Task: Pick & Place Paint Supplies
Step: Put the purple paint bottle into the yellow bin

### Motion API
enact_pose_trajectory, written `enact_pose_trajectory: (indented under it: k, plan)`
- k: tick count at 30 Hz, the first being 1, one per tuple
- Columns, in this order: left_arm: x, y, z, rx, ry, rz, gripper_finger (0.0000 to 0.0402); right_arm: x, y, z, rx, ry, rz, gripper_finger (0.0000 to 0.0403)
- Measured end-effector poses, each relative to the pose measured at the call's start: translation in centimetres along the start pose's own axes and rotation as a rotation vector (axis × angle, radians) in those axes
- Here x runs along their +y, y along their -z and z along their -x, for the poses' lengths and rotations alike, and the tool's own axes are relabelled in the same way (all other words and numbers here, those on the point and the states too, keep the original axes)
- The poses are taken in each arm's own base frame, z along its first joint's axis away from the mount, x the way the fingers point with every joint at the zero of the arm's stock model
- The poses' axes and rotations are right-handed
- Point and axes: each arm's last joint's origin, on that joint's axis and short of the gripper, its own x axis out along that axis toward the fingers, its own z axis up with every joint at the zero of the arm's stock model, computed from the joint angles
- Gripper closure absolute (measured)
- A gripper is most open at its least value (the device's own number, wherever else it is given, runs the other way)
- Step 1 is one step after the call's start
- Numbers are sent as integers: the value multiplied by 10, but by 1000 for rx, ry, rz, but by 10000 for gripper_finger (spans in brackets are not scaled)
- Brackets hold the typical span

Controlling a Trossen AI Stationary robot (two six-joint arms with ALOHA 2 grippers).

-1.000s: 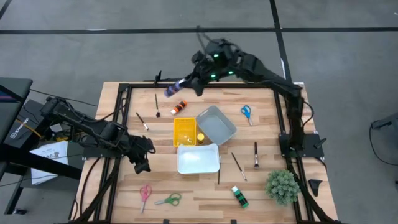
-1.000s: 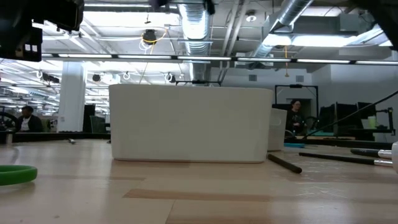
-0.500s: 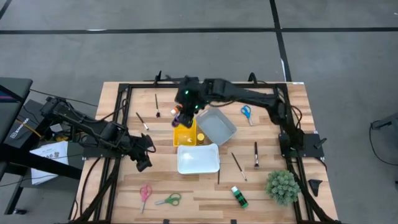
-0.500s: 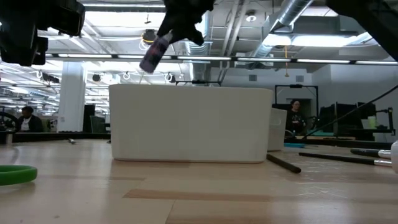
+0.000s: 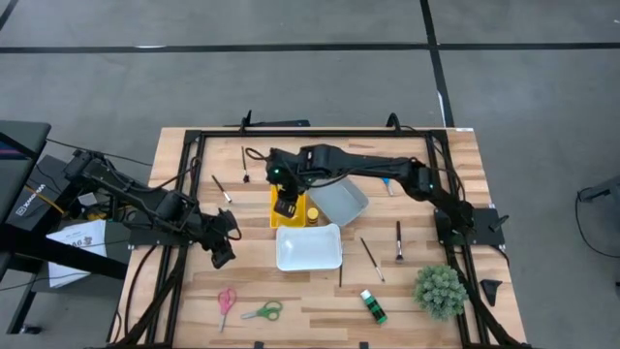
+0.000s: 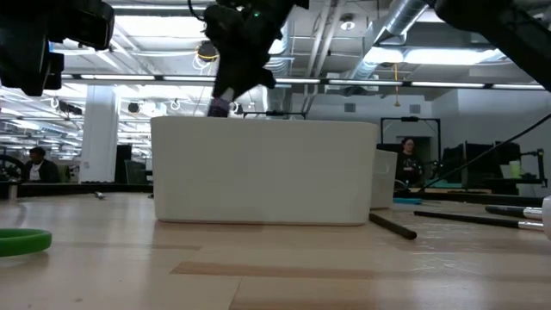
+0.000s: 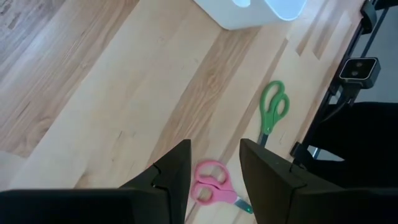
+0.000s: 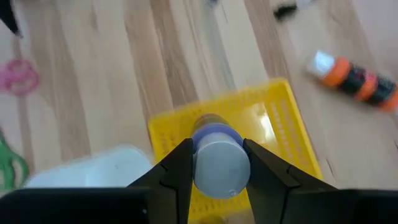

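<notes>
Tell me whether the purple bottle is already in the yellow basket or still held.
Still held. In the right wrist view the purple bottle sits clamped between the right gripper fingers, directly above the yellow basket, not released.

I count four paint bottles: the purple bottle (image 8: pixel 215 163) in my right claw (image 8: pixel 216 177), the orange bottle (image 8: pixel 359 81), the yellow bottle (image 5: pixel 312 215) at centre, and the green bottle (image 5: pixel 373 306) at 5 o'clock. Two scissors show clearly at 7 o'clock: the pink scissors (image 5: pixel 225 298) and the green scissors (image 5: pixel 262 311). Five brushes: two at 11 o'clock (image 5: pixel 244 163) (image 5: pixel 221 189), two at 4 o'clock (image 5: pixel 398 240) (image 5: pixel 372 260), one beside the white bin. Three bins at centre: yellow bin (image 5: pixel 287 218), grey bin (image 5: pixel 341 199), white bin (image 5: pixel 308 248). One plant (image 5: pixel 441 289) at 4 o'clock.
</notes>
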Motion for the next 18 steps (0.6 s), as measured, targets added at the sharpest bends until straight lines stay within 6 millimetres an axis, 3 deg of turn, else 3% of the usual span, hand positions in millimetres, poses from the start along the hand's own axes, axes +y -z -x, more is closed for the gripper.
enact_pose_trajectory:
  k: [4, 18]
  plan:
    - [0, 0, 0, 2, -4, 0, 271, -3, 5, -15, 53, 52, 6, 295]
    - [1, 0, 0, 5, -8, 0, 271, -4, 12, -29, 117, 97, 52, 295]
